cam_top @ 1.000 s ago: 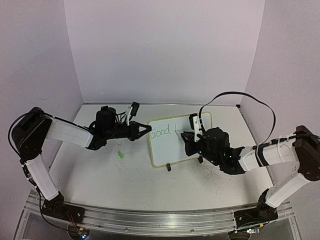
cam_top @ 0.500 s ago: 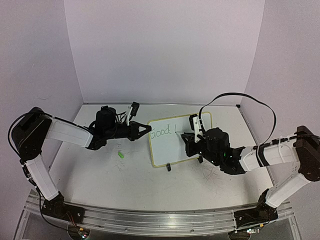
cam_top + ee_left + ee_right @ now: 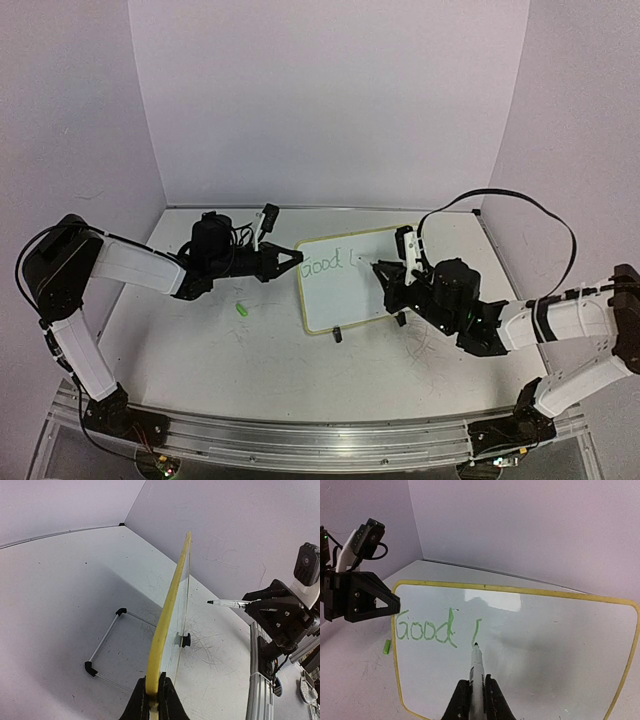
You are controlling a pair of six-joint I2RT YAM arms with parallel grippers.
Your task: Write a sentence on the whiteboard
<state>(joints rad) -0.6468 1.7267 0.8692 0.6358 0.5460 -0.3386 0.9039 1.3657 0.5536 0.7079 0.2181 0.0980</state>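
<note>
High rear overview; two close, opposed wrist views, whiteboard (image 3: 345, 297) in common.

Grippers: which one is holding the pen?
The right gripper is shut on the pen, which points at the whiteboard. The left gripper pinches the whiteboard's yellow rim instead.
</note>
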